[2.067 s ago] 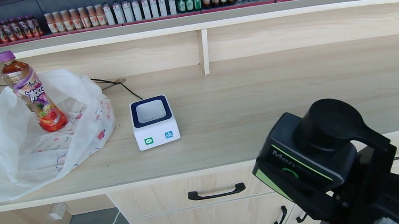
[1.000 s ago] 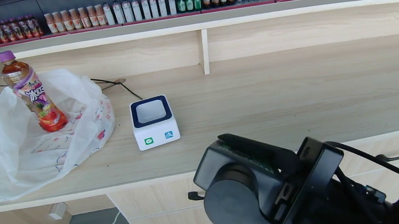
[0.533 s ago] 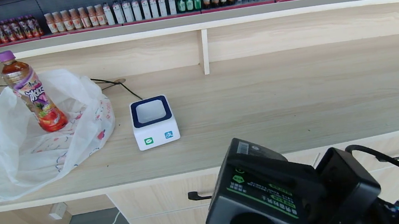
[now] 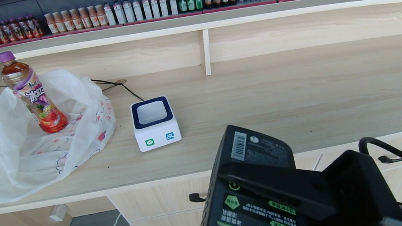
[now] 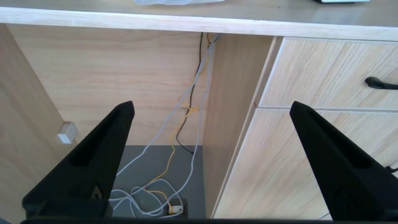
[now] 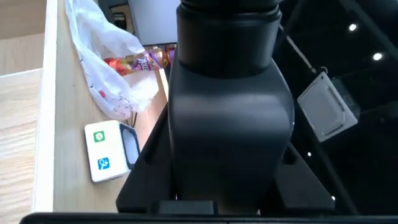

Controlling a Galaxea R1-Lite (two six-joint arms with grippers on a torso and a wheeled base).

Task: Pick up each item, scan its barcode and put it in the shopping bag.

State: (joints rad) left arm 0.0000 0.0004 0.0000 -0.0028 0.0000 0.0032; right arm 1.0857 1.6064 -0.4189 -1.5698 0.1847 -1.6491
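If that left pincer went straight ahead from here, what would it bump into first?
The left pincer would likely meet the dangling cables, then the wooden panel behind them; depth is unclear.

Counted: one purple-capped plastic tea bottle [image 4: 33, 97], one white plastic shopping bag [image 4: 23, 165], one white cube scanner [image 4: 157, 133], one black flat-sided plastic bottle [image 4: 257, 152].

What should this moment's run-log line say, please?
right gripper: holds black bottle, barcode up, short of scanner; tea bottle: in shopping bag; left gripper: open

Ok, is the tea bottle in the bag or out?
In. The bottle stands tilted inside the open bag, with plastic rising around its base.
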